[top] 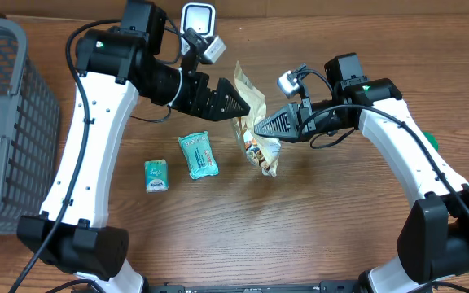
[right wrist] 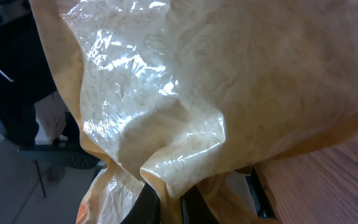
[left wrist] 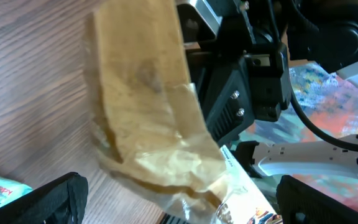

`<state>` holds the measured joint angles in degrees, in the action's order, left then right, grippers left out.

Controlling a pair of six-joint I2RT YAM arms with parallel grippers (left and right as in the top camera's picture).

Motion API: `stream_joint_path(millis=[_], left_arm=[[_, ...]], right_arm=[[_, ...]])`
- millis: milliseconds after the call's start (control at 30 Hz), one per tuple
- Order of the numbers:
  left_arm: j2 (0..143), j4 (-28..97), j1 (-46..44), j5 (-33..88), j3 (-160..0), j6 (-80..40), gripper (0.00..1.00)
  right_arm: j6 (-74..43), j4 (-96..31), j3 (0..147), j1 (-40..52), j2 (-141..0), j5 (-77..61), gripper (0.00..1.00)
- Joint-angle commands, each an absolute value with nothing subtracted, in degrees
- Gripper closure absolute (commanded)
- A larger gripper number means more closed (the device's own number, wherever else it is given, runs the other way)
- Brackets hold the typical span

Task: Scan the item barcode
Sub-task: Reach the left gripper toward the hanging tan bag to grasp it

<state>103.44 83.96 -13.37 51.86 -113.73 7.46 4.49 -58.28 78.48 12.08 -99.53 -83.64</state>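
The item is a crinkled tan snack bag [top: 245, 85], held upright above the table between both arms. My right gripper [top: 258, 127] is shut on a fold in its middle; in the right wrist view the bag [right wrist: 229, 81] fills the frame and the dark fingers [right wrist: 149, 208] pinch the fold. My left gripper [top: 251, 104] stands wide open at the bag's left side. In the left wrist view the bag [left wrist: 148, 106] hangs between the spread fingers [left wrist: 55, 199], touching neither. A colourful print shows at the bag's lower edge.
A white device with a dark window [top: 199, 19] stands at the back centre. Two teal packets [top: 198, 155] [top: 156, 175] lie on the wooden table [top: 316, 220]. A grey basket [top: 6, 122] fills the left edge. A green object [top: 431, 140] sits behind the right arm.
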Motion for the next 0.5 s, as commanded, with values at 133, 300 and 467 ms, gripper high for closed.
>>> stream_joint_path(millis=[133, 300, 467], left_arm=[[103.77, 80.55, -16.8, 43.42, -112.09, -2.33, 0.0], [103.77, 77.67, -18.48, 42.44, -111.72, -5.41, 0.0], [103.77, 76.86, -20.18, 38.22, -111.72, -8.21, 0.01]], right_arm=[[4.99, -57.91, 79.42, 11.99, -98.63, -85.82, 0.96], [4.99, -57.91, 79.42, 11.99, -98.63, -85.78, 0.96], [4.99, -57.74, 79.42, 11.99, -98.63, -85.78, 0.96]])
